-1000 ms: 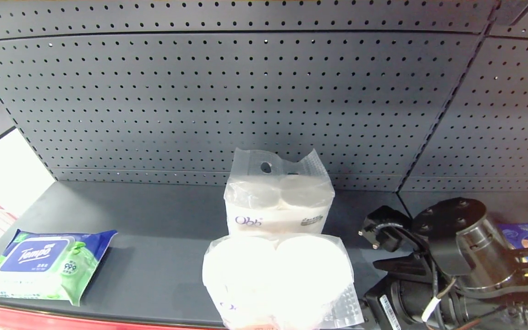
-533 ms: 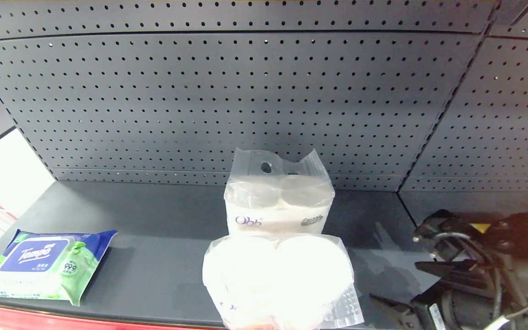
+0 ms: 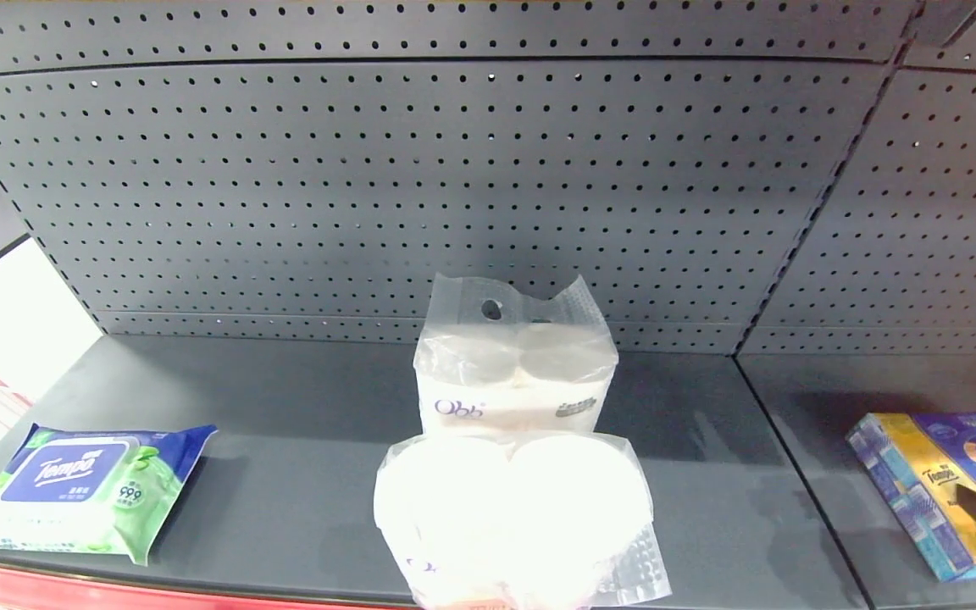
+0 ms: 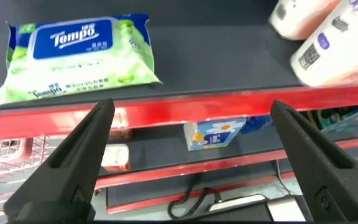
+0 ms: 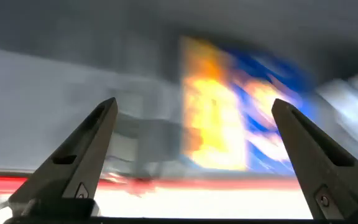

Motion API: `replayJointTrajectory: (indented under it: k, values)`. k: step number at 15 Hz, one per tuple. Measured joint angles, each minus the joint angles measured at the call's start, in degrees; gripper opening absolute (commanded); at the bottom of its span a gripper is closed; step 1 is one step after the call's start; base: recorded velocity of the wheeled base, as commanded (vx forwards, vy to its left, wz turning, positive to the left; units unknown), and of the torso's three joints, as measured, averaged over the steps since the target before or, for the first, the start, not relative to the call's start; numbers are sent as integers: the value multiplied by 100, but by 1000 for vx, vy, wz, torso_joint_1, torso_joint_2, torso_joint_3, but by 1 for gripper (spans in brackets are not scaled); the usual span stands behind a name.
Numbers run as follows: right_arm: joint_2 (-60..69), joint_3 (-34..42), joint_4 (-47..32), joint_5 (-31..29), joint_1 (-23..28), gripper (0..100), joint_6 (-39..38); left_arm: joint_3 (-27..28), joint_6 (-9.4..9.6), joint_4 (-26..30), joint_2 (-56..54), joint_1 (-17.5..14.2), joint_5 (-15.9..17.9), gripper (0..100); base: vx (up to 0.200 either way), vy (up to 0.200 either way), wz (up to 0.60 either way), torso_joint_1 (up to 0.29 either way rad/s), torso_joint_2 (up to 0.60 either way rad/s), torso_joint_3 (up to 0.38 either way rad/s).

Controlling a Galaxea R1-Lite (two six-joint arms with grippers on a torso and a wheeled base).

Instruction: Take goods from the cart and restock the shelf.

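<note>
Restocking is judged to stand between two items: a blue-and-yellow tissue box point(image 3: 920, 487) already lies flat on the shelf point(image 3: 285, 440), in the right-hand bay. It is well apart from the two toilet-roll packs point(image 3: 513, 373) set one behind the other at the middle, and from the wet-wipes pack point(image 3: 81, 491) laid near the left front edge. The right tool point(image 5: 192, 106) is seen spread wide with nothing between its fingers, pointed towards the box. The left tool point(image 4: 191, 106) is likewise spread and empty, held low before the shelf's red front edge, with what is taken to be the red wire of the cart point(image 4: 5, 152) below it. The placing step is therefore judged complete. For the next move, a return to the cart is called for. A fresh item must be pinched squarely, and a bare stretch of shelf chosen, perhaps between wipes and rolls. Room should be left around the front toilet-roll pack point(image 3: 512, 508), which sits at the very edge and could be nudged off.
</note>
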State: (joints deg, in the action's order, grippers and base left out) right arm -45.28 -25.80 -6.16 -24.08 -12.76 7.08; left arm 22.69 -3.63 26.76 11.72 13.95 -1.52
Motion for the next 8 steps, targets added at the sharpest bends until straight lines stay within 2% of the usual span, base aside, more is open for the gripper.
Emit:
replayJointTrajectory:
  k: [2, 3, 5, 6, 8]
  values:
    - [812, -79, -730, 284, 1068, 100, 176, -222, -2, 12, -279, -20, -30, 100, 0, 0, 0, 0, 0, 0]
    - [1242, -33, -919, 482, 1317, 100, 239, -336, -4, 26, -445, -23, -71, 100, 0, 0, 0, 0, 0, 0]
    - [2143, 238, -1135, 755, 1532, 100, 391, -577, -35, 44, -767, -56, -149, 100, 0, 0, 0, 0, 0, 0]
    - [2604, 468, -1169, 791, 1592, 100, 430, -684, -116, 39, -891, -72, -162, 100, 0, 0, 0, 0, 0, 0]
    - [3362, 1039, -1187, 580, 1687, 100, 405, -836, -162, -213, -1040, -83, -154, 100, 0, 0, 0, 0, 0, 0]
